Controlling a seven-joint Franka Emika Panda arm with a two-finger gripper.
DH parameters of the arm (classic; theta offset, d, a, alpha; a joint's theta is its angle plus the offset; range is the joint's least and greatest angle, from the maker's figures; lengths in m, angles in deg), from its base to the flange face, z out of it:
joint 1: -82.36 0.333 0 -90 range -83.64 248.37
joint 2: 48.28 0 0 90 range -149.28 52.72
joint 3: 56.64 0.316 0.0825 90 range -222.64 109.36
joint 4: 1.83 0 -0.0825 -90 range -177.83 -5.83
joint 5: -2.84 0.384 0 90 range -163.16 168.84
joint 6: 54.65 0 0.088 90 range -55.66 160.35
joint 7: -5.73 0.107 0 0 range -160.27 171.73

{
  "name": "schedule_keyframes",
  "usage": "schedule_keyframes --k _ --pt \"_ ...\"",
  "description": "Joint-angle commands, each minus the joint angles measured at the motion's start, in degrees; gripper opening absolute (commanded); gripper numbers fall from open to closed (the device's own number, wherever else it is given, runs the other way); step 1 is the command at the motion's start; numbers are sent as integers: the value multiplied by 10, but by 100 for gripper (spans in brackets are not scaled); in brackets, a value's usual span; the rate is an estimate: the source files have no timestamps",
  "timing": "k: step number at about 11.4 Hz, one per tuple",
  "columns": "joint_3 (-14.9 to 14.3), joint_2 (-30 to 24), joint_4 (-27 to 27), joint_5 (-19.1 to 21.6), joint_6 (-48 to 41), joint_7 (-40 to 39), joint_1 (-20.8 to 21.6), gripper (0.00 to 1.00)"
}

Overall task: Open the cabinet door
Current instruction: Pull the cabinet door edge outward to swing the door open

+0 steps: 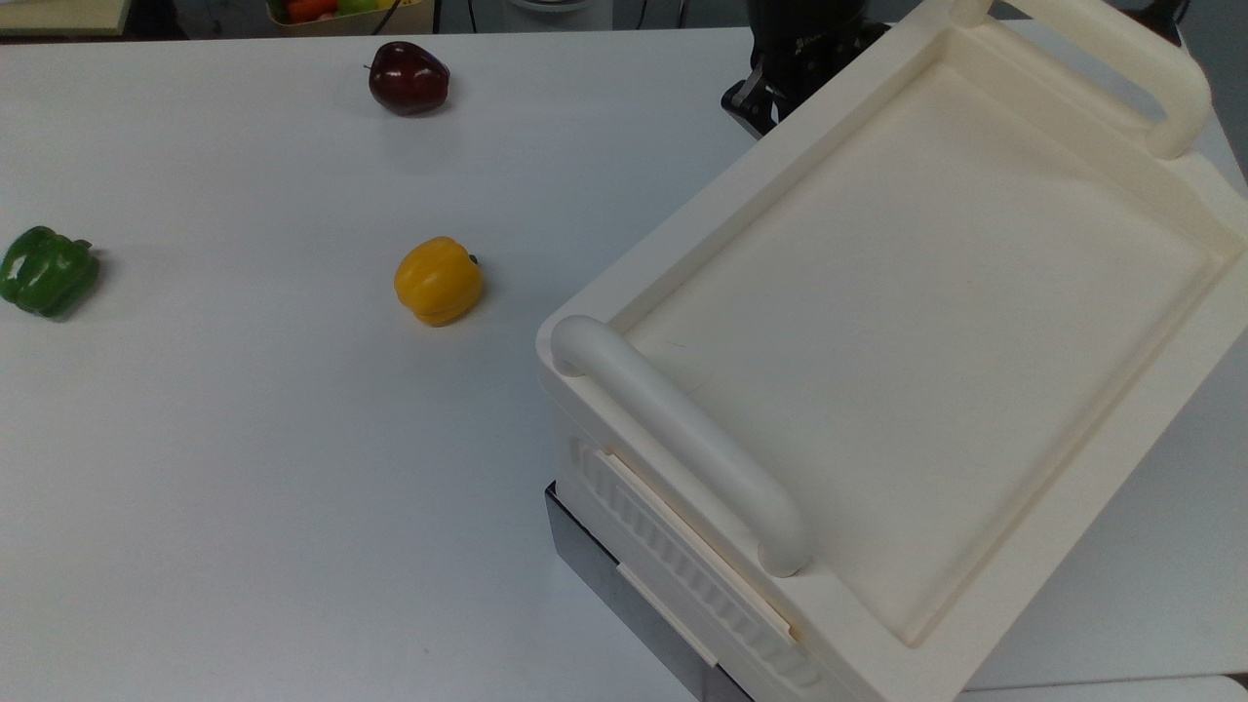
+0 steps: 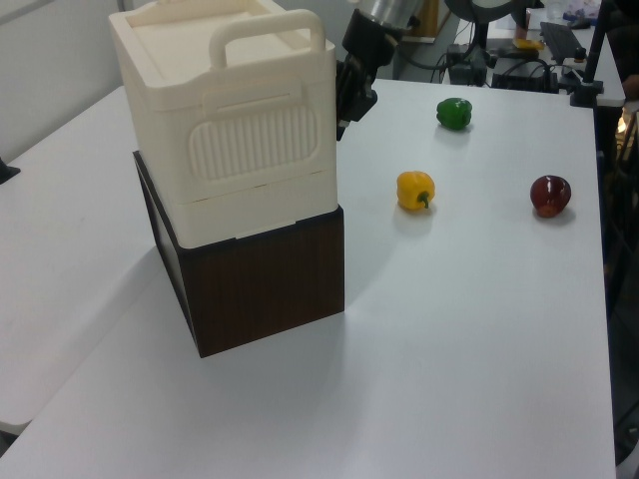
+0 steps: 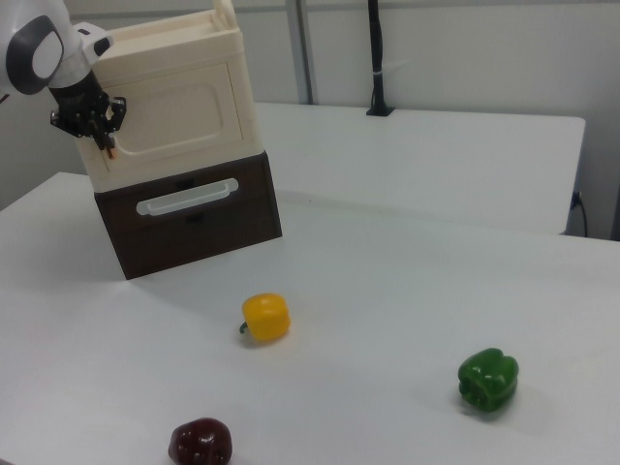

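Claw [image 3: 97, 131] right at the right view's left edge of the cabinet door [image 3: 179, 116]; clenched on it. Door lying flush in the cream cabinet [image 1: 926, 292], stacked on a dark drawer box [image 3: 194, 218] near the tabletop [image 1: 244, 468] edge. Farther out, well apart: yellow pepper [image 1: 438, 280], green pepper [image 1: 47, 270], apple [image 1: 409, 77].

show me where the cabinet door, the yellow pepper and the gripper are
cabinet door [image 3: 179, 116], right view, middle of its flat cream panel
yellow pepper [image 1: 438, 280], top view, middle of its body
gripper [image 3: 105, 139], right view, between its fingertips at the door's edge
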Motion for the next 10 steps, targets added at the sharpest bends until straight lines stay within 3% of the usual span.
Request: schedule_keyframes --k 1,4,10 --pt "-2 1 -4 -6 21 -6 2 5" --pt "-2 -8 -9 -4 -3 -11 1 4" --pt "-3 -35 -10 5 -136 -57 -24 5"
